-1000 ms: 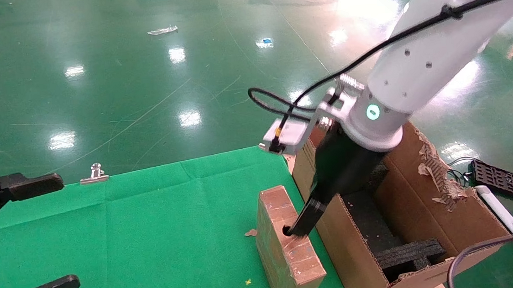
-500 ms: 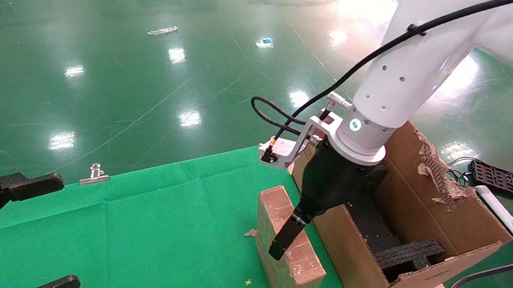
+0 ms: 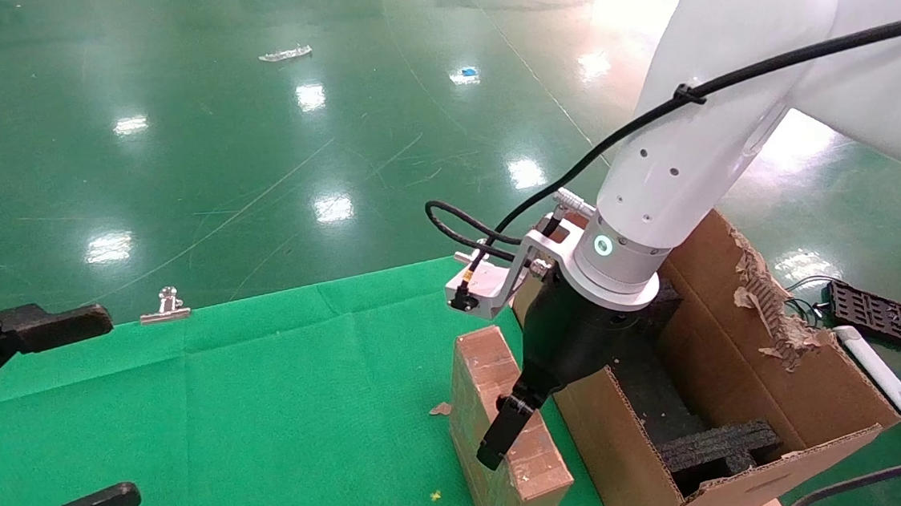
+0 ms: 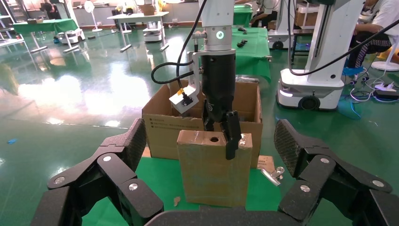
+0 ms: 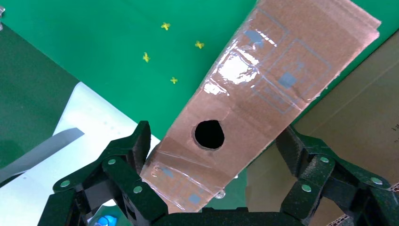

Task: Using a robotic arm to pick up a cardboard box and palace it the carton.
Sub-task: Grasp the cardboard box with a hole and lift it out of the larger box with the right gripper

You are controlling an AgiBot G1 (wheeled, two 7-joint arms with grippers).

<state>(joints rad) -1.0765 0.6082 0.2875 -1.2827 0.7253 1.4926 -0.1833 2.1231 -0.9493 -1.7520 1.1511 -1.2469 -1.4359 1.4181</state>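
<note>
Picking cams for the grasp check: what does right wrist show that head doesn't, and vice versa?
Right wrist only: a full view of the round hole in the cardboard box's top face, with the right pincer's fingers spread either side of the box, not closed on it.

Head only: the carton with its torn flap and black foam lining, the robotic arm, the parked left pincer, a metal clip.

Both: the box standing on the green cloth, right beside the carton.
</note>
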